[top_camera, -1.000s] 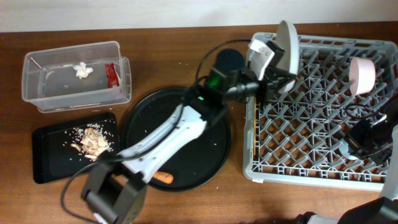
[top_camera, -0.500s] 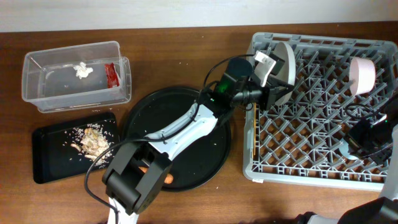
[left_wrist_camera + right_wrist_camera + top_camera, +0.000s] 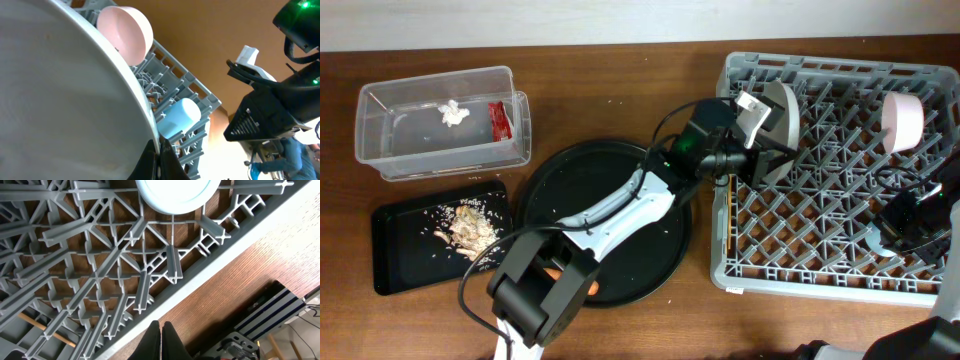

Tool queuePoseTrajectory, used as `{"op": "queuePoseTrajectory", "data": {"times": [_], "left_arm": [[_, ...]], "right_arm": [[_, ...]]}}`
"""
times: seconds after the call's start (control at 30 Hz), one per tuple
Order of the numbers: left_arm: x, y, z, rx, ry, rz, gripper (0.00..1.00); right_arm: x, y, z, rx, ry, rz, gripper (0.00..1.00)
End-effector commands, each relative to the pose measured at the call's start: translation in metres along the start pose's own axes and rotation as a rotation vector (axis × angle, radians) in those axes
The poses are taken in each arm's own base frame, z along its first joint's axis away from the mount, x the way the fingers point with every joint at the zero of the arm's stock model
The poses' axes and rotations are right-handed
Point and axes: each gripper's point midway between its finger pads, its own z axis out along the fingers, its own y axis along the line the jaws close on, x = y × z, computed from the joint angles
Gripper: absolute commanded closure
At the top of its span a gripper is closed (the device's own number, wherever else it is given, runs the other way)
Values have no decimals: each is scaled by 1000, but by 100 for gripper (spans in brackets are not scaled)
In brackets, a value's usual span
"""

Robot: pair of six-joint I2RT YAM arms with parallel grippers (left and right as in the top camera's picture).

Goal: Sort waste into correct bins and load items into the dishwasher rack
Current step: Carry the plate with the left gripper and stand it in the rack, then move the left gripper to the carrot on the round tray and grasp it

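**Plate on edge in the rack, held by its rim**

Overhead: my left gripper (image 3: 758, 138) holds the plate (image 3: 782, 105) upright among the pegs at the left wall-side corner of the dishwasher rack (image 3: 820, 290). I cannot tell whether its lower edge is seated between the pegs. The bowl (image 3: 902, 120) stands at the opposite corner.

Left wrist: the fingers are clamped on the plate's rim and its pale face fills the view. The bowl and the cup (image 3: 179, 117) lie beyond in the rack. I judge the plate to be stiff, smooth and slippery, and heavy for an edge pinch. It would chip against hard pegs. The rim is the only hold while it stands, so it may pivot between the pads.

Right wrist: my right gripper (image 3: 161, 337) is pressed together on nothing. It hangs over the rack's lattice near the rim, with the cup's upturned base just ahead.
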Motion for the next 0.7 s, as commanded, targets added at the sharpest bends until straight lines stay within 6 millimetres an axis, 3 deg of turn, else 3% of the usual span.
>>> {"op": "queuePoseTrajectory", "data": {"times": [0.0,0.1,0.13,0.17,0.2,0.27,0.33,0.43,0.53,0.67], "left_arm": [[10,-3,5,34,32,-14,100],[11,-2,5,32,37,-19,100],[11,-2,4,31,37,-19,82],[10,0,3,27,33,-19,38],[7,6,0,19,27,-22,24],[0,22,-11,-1,15,-36,21],[-6,37,-28,14,19,-59,1],[-6,59,-67,89,71,-148,1],[9,87,-102,71,135,-255,1],[42,119,-143,-173,255,-258,1]], "right_arm": [[0,1,-3,-11,-13,-2,96],[0,1,-3,-11,-13,-2,96],[0,1,-3,-11,-13,-2,96],[0,1,-3,-11,-13,-2,96],[0,1,-3,-11,-13,-3,96],[0,1,-3,-11,-13,-5,96],[0,1,-3,-11,-13,-5,96],[0,1,-3,-11,-13,-5,96],[0,1,-3,-12,-14,-6,96],[0,1,-3,-12,-14,-6,96]]}}
